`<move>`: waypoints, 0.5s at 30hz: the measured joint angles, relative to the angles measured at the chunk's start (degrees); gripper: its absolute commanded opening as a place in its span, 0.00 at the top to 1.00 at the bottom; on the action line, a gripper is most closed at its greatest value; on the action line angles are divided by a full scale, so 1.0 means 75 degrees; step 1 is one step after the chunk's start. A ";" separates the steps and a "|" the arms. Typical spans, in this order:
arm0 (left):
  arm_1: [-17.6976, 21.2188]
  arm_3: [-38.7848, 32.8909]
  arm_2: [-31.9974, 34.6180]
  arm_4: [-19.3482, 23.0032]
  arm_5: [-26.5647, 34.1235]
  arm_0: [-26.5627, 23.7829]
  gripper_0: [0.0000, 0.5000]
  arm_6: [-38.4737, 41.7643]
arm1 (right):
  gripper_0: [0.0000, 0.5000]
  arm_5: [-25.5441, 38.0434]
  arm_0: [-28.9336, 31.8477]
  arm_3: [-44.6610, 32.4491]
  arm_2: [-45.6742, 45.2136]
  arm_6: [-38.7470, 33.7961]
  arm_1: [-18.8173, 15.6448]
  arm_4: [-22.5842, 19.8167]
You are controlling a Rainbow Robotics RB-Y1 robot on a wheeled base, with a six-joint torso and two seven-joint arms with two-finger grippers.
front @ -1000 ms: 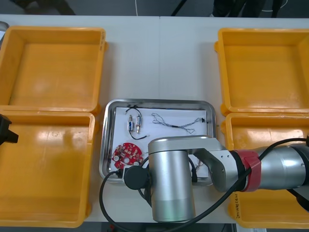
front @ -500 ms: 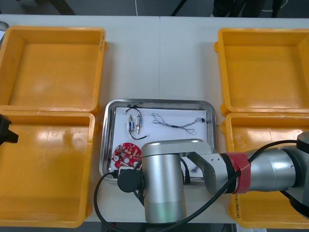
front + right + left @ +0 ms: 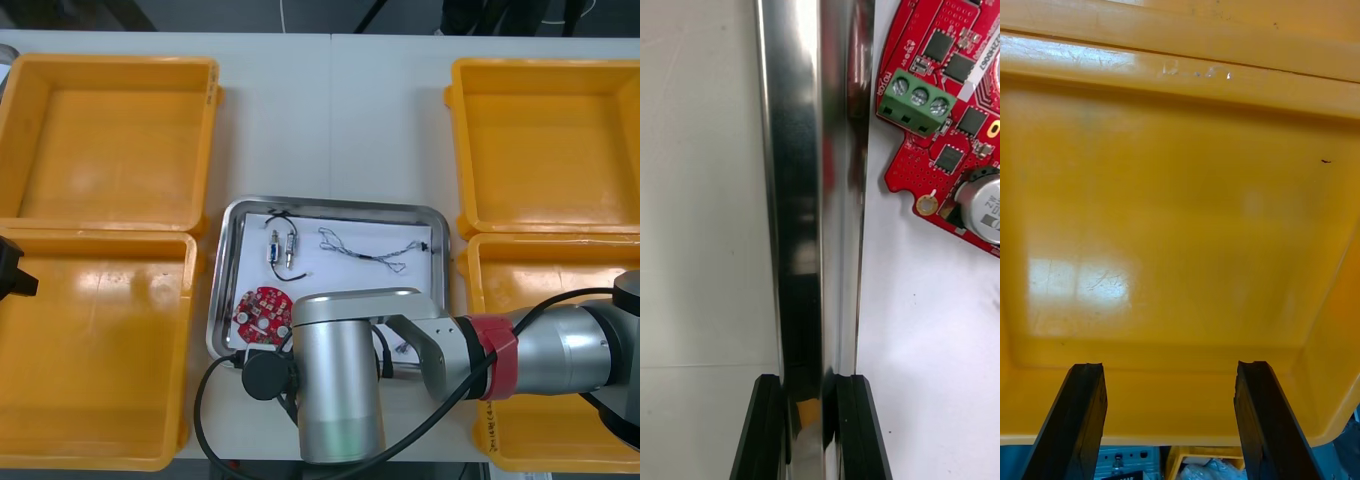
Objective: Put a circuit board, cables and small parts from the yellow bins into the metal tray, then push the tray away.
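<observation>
Yellow bins, four; metal tray, one, its rim between right fingers; left fingers apart.

Metal tray, near rim under right arm, circuit board cut at edge — right wrist view

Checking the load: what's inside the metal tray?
Circuit board, small metal parts, twisted cable. Right arm, gripper shut on the tray rim, covers the rest. Left gripper hovers over a yellow bin.

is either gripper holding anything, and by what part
The right gripper pinches the metal tray by its rim, beside the circuit board. The left gripper, open over a yellow bin, holds nothing.
</observation>
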 measured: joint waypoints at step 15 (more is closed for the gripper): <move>0.0000 0.0000 0.0000 0.0000 0.0000 0.0000 0.00 0.0000 | 1.00 -0.0287 -0.0557 0.0056 0.0039 0.0001 -0.0064 -0.0139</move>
